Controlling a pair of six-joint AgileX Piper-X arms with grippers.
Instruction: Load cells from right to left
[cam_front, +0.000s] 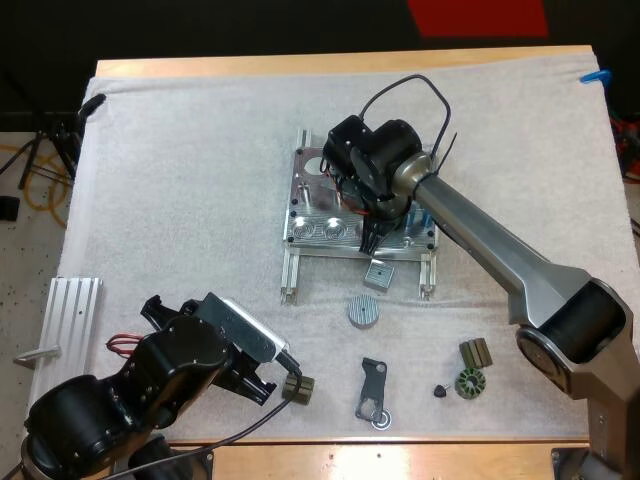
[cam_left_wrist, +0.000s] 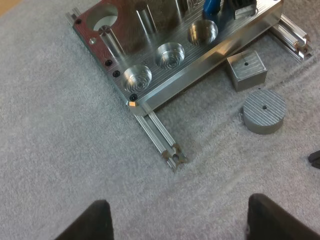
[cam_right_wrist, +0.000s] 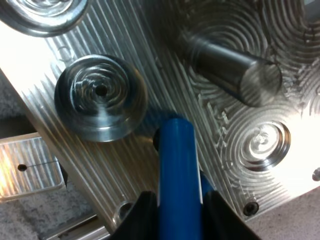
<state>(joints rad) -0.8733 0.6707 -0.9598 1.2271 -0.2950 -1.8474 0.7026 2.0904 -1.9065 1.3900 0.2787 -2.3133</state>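
The metal fixture (cam_front: 318, 228) sits mid-mat on two rails, with a row of round pockets (cam_left_wrist: 170, 54) along its front. My right gripper (cam_front: 372, 232) hangs over the fixture's right part, shut on a blue cylinder (cam_right_wrist: 177, 165). The cylinder's tip is just above the ribbed plate (cam_right_wrist: 125, 165), between an empty pocket (cam_right_wrist: 100, 97) and a shallower one (cam_right_wrist: 260, 142), near a steel pin (cam_right_wrist: 227, 65). Another bit of blue (cam_left_wrist: 212, 7) shows at the fixture's right end. My left gripper (cam_front: 290, 385) is raised high above the mat near the mat's front edge, its fingers (cam_left_wrist: 95, 220) wide apart with bare mat between them.
In front of the fixture lie a square metal block (cam_front: 380, 273) and a ribbed round disc (cam_front: 363, 310). A black bracket (cam_front: 373, 392), three wound stator parts (cam_front: 468, 383) and a small dark piece (cam_front: 298, 388) sit near the front. An aluminium rail plate (cam_front: 72, 315) lies at the left.
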